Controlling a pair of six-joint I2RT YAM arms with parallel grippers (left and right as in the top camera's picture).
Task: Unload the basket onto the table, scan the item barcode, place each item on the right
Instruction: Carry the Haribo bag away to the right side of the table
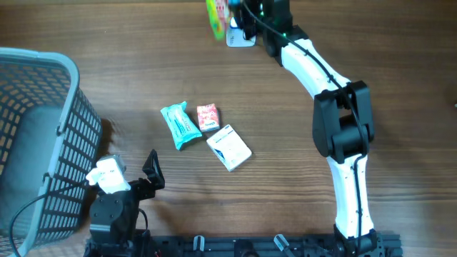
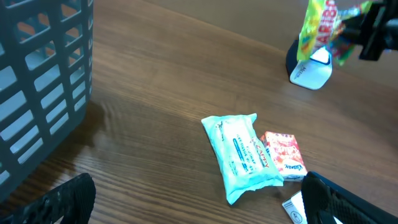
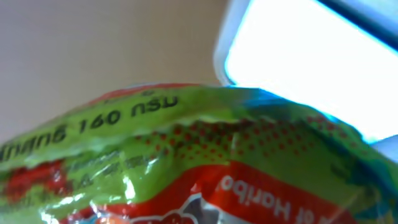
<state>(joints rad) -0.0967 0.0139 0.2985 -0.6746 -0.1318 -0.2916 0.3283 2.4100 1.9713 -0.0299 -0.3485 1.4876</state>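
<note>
A green and red Haribo candy bag (image 1: 216, 16) hangs at the far edge of the table with my right gripper (image 1: 237, 11) shut on it. The bag (image 2: 317, 28) sits right beside and above a white and blue barcode scanner (image 2: 311, 71) (image 1: 240, 37). In the right wrist view the bag (image 3: 186, 143) fills the lower frame and hides the fingers. The scanner's bright window (image 3: 311, 62) glows just behind the bag. My left gripper (image 2: 199, 211) (image 1: 136, 175) stands open and holds nothing, raised at the near left by the basket.
A grey mesh basket (image 1: 43, 143) (image 2: 37, 81) stands at the left. Mid-table lie a teal wipes pack (image 1: 180, 125) (image 2: 239, 155), a small red box (image 1: 207, 116) (image 2: 284, 155) and a white box (image 1: 229, 147) (image 2: 293, 208).
</note>
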